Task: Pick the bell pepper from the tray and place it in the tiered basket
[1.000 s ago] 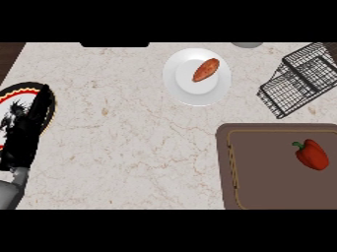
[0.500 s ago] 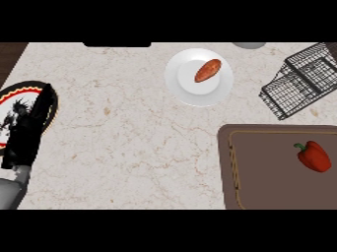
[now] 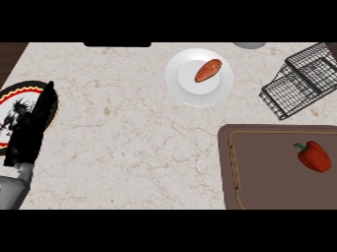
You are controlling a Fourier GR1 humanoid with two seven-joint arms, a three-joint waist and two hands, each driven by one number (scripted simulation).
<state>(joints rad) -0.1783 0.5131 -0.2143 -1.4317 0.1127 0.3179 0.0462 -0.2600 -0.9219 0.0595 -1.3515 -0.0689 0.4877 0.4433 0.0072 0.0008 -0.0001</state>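
Fingers straight, the open left hand [image 3: 33, 125] rests far across the marble counter [image 3: 128, 138] from the glossy red bell pepper [image 3: 315, 156] on the brown tray [image 3: 262, 172]; a hasty grasp could roll it away from the black wire tiered basket [image 3: 302, 81].

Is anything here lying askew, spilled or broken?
Nothing is spilled or broken. The bell pepper lies on the tray. Only the tiered basket sits at an angle to the counter's edges.
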